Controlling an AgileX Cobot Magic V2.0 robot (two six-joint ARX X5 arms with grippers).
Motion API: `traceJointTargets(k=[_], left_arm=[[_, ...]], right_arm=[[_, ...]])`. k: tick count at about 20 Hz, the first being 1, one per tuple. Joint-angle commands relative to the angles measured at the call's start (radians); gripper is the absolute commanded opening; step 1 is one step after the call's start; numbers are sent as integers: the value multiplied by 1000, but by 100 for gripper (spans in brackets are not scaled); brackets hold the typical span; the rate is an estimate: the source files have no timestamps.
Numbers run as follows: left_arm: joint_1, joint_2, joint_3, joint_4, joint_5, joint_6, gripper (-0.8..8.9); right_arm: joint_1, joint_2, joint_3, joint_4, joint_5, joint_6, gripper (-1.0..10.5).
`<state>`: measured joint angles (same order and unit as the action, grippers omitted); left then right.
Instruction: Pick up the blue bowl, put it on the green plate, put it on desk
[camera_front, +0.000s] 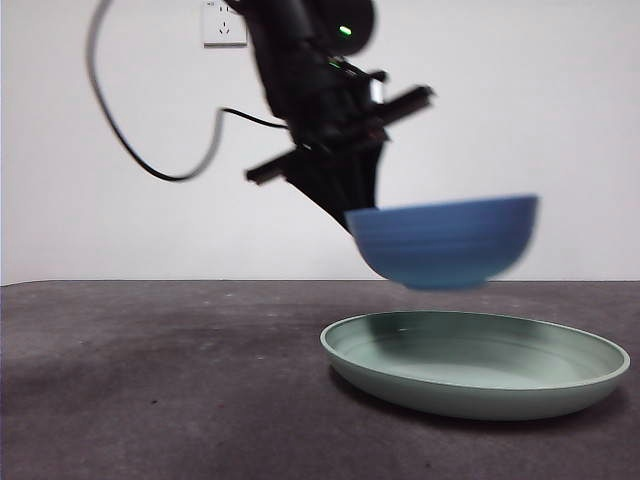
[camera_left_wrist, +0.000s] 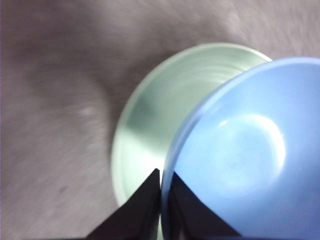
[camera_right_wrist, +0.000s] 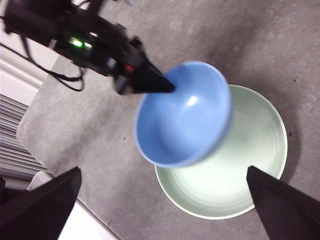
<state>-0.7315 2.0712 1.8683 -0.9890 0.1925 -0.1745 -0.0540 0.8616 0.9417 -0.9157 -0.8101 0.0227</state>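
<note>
Now left tool (camera_left_wrist: 161, 200) pinches blue bowl (camera_front: 445, 240) rim.

white wall socket (camera_front: 224, 24), black cable (camera_front: 130, 140)

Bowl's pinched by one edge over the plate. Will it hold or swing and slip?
Probably stiff: the bowl keeps its round shape while the left tool grips only its rim. Likely light, hanging nearly level from that one edge. Its glossy inside hints at slipperiness, so it may pivot over the plate.
</note>
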Motion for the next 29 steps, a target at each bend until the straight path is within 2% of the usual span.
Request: traceJointTargets(k=[1,9,18,25,28,29], left_arm=[[-35,90,93,-27,-33,13,15],[-54,180,134,-43,-45,8,15],[-54,187,134,-44,-48,22,18],[-56,187,134,-32,-48,23,229],[-38,185,188,-82,-48,3,425],[-32,185,219,-109,-48,4,459]], right_arm=[[0,6,17,5,-2,-9,616],[0,6,17,5,-2,-10,616],[0,6,17,4,-2,-12,616],[0,6,17,4,-2,-13,616],[0,6,17,5,-1,-16,616],[0,6,17,5,-2,-16,616]])
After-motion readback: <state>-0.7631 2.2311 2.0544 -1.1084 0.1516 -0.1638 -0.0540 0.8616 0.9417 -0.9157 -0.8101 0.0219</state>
